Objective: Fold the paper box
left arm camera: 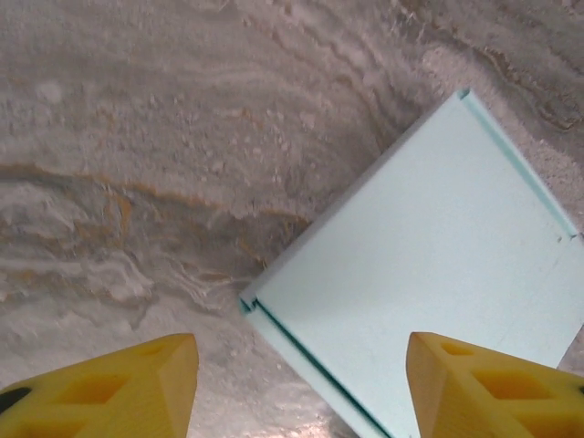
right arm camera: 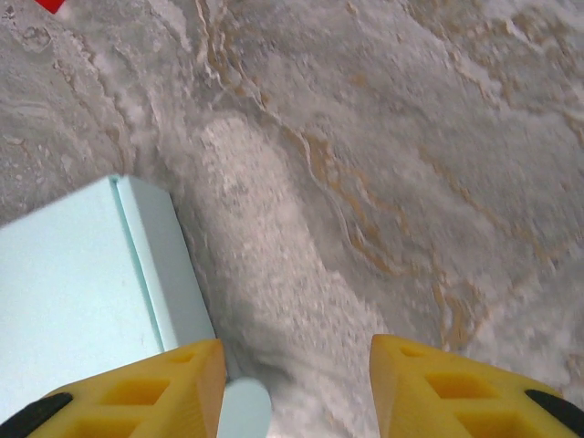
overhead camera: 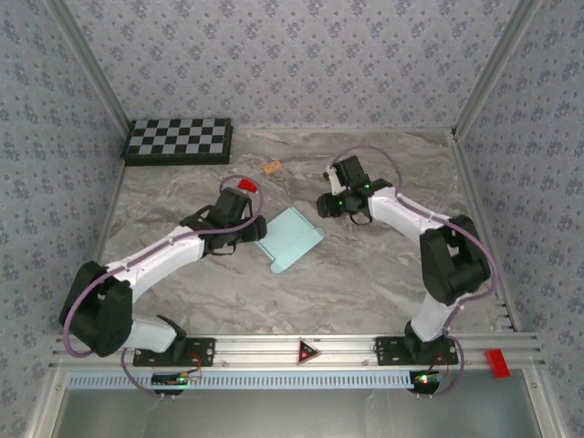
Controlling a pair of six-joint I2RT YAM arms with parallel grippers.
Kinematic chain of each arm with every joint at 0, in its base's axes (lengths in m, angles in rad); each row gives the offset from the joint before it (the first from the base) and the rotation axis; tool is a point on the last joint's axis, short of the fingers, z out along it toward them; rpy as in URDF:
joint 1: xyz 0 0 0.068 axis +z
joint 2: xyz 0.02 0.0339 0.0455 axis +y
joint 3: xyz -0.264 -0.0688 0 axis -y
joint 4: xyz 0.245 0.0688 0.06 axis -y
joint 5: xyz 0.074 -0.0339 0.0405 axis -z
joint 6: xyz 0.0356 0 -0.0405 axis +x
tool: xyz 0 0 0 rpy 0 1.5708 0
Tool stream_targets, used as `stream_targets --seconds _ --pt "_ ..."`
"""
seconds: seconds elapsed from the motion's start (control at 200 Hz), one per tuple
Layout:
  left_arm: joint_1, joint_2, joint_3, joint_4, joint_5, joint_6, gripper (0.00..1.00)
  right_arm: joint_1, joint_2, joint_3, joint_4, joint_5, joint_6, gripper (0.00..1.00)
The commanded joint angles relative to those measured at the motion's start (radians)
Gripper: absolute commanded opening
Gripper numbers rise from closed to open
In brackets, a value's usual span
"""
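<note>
The paper box [overhead camera: 290, 238] lies flat on the marble table, pale aqua, folded into a slim rectangle with a small tab at its near-left corner. My left gripper [overhead camera: 258, 228] sits at its left edge. In the left wrist view the box [left arm camera: 438, 274] spreads ahead between the yellow fingertips [left arm camera: 128, 388], and the left gripper [left arm camera: 301, 383] stands open with nothing between them. My right gripper [overhead camera: 322, 204] hovers just off the box's far-right corner. In the right wrist view the box's edge [right arm camera: 82, 292] passes by the left fingertip [right arm camera: 146, 392], and the right gripper [right arm camera: 292, 392] is open over bare table.
A black-and-white checkerboard [overhead camera: 179, 140] lies at the back left. A small red block [overhead camera: 246, 184] sits behind my left wrist, and a small tan piece [overhead camera: 272, 167] lies further back. Patterned walls close in the table on three sides.
</note>
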Motion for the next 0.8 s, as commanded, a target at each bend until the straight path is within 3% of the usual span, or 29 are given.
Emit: stream_targets --seconds 0.0,0.13,0.305,0.51,0.795 --pt "0.051 0.054 0.062 -0.005 0.097 0.15 0.63 -0.003 -0.088 -0.112 0.024 0.035 0.073 0.47" --pt "0.096 0.131 0.126 0.028 0.214 0.29 0.71 -0.002 -0.197 -0.25 0.068 0.025 0.149 0.47" --pt "0.151 0.262 0.214 0.053 0.392 0.406 0.73 0.004 -0.319 -0.394 0.102 0.042 0.224 0.47" --pt "0.156 0.364 0.267 0.04 0.467 0.482 0.73 0.011 -0.437 -0.48 0.089 0.089 0.26 0.48" --pt "0.155 0.387 0.229 0.063 0.541 0.467 0.73 0.005 -0.5 -0.539 0.085 0.077 0.259 0.49"
